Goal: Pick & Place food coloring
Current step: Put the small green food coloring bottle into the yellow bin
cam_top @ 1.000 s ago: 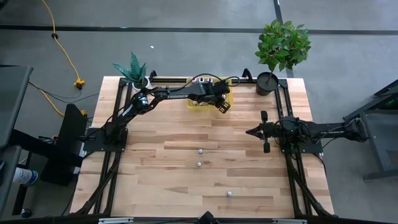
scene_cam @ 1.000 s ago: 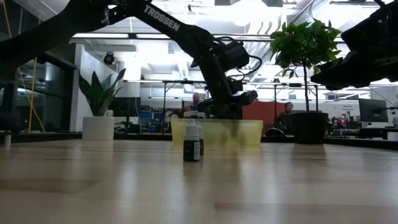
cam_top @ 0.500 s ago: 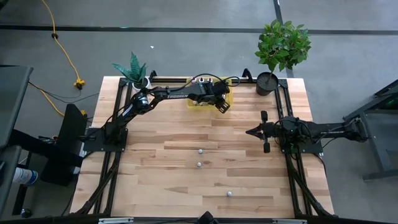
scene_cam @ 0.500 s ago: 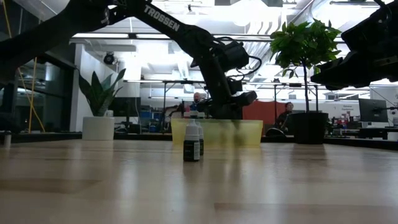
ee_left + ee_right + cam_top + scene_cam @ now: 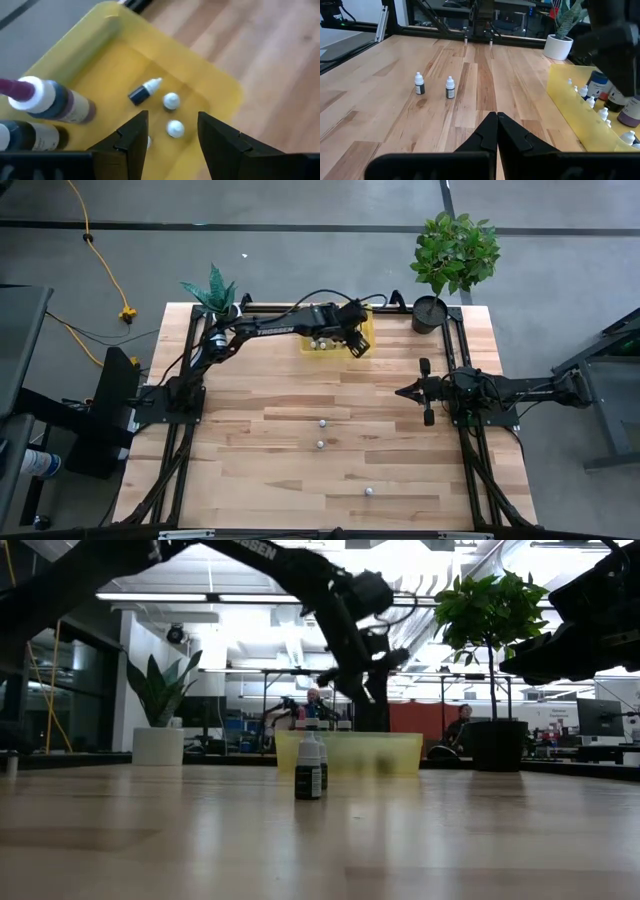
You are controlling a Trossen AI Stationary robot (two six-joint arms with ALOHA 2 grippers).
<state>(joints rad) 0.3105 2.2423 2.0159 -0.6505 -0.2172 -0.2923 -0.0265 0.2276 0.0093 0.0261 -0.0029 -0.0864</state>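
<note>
High view: left gripper (image 5: 352, 340) hovering over yellow tray (image 5: 364, 332) at table's far edge, right gripper (image 5: 402, 391) idling near right edge, left wrist view: fingers (image 5: 131, 136) parted, grasping nothing, small bottles (image 5: 145, 91) lying in tray, right wrist view: fingers (image 5: 490, 131) pressed together, two bottles (image 5: 420, 83) standing mid-table

yellow tray (image 5: 362, 332) at table's (image 5: 260, 440) far edge, btwn spiky plant in white pot (image 5: 216, 292) & leafy plant in dark pot (image 5: 452, 255).
</note>
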